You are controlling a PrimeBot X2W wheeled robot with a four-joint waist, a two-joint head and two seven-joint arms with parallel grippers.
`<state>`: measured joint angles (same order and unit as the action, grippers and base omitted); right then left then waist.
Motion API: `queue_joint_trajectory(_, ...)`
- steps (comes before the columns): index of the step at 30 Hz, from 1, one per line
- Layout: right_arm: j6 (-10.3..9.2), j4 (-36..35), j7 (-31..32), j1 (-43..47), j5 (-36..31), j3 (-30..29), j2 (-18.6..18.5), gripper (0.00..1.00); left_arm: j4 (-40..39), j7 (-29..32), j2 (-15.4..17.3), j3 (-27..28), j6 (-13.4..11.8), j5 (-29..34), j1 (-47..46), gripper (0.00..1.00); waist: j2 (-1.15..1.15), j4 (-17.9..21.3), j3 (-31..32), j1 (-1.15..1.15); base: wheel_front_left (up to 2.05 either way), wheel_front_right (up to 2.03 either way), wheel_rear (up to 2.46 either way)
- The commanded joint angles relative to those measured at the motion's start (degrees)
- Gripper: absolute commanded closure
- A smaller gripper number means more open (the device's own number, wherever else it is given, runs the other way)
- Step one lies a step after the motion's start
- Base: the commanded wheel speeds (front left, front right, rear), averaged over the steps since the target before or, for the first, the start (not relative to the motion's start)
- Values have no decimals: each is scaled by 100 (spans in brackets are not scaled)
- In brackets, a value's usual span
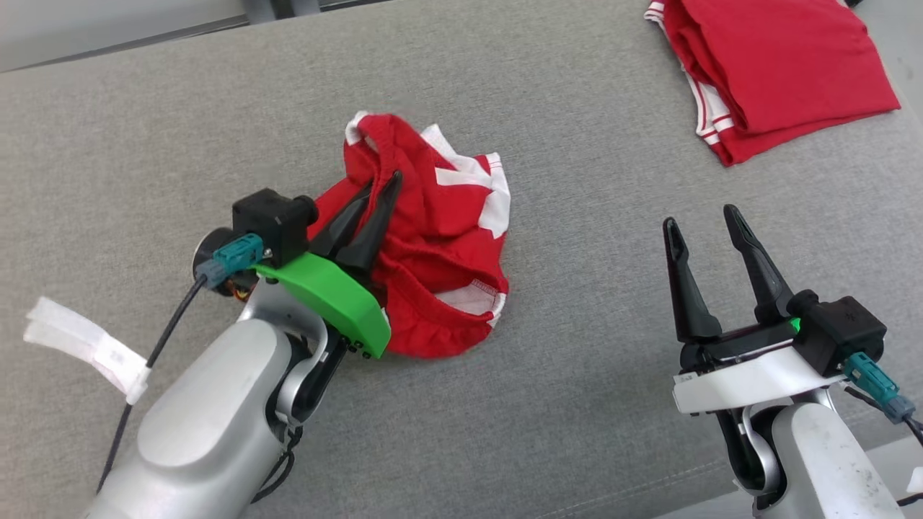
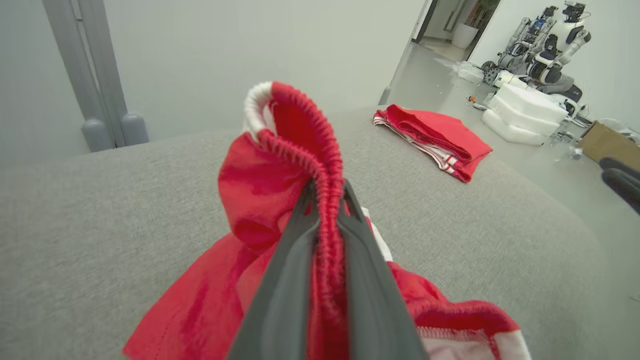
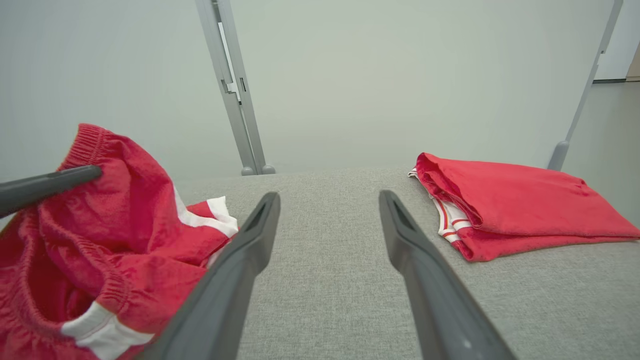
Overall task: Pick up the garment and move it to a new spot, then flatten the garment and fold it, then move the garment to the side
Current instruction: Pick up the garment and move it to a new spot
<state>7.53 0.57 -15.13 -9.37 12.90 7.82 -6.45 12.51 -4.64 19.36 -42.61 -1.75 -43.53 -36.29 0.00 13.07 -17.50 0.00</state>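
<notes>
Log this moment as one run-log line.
left gripper: shut on garment waistband | right gripper: open, empty | garment: crumpled on cushion | folded cloth: far right

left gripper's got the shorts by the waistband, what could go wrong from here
The left gripper pinches only a short stretch of elastic waistband on the red shorts; it could slip out on the lift. The shorts are bunched, and the right gripper stands open and apart from them, so a one-handed move may leave them twisted. Set down too far right, they could disturb the folded red garment.
</notes>
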Motion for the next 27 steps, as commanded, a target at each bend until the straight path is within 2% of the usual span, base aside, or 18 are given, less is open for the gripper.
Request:
queue_joint_trajectory(1, -10, -17, 0, -33, -37, -5, -44, 0, 256, -146, -48, -2, 20, 23, 95, 100, 0, -234, -177, 0, 0, 0, 0)
queue_joint_trajectory(9, -10, -41, 0, -148, -43, 66, -162, 0, 1544, -866, -352, 66, -173, 300, 82, 100, 0, -510, -307, 0, 0, 0, 0)
queue_joint_trajectory(10, -10, -31, 0, -137, -47, 81, -176, 0, 1616, -917, -391, 121, -199, 292, 102, 77, 0, -536, -291, 0, 0, 0, 0)
queue_joint_trajectory(11, -10, -26, 0, -119, -52, 88, -181, 0, 1695, -971, -416, 207, -249, 300, 131, 0, 0, -565, -262, 0, 0, 0, 0)
queue_joint_trajectory(14, -10, -12, 0, -49, -57, 107, -186, 0, 1656, -1046, -451, 424, -303, 382, 263, 0, 0, -641, -131, 0, 0, 0, 0)
queue_joint_trajectory(18, -10, 36, 0, 52, -23, 158, -190, 0, 1064, -1051, -379, 978, -468, 790, 736, 0, 0, -777, 164, 0, 0, 0, 0)
queue_joint_trajectory(20, -10, 58, 0, 109, 4, 195, -169, 0, 733, -1050, -481, 1426, -523, 779, 1144, 0, 0, -842, 331, 0, 0, 0, 0)
queue_joint_trajectory(23, -10, 95, 0, 173, 47, 236, -112, 0, 243, -1053, -575, 2071, -554, 1142, 1678, 0, 0, -956, 562, 0, 0, 0, 0)
queue_joint_trajectory(27, -10, 138, 0, 254, 0, 343, -80, 0, -346, -1046, -931, 2773, -423, 1676, 2548, 0, 0, -1078, 872, 0, 0, 0, 0)
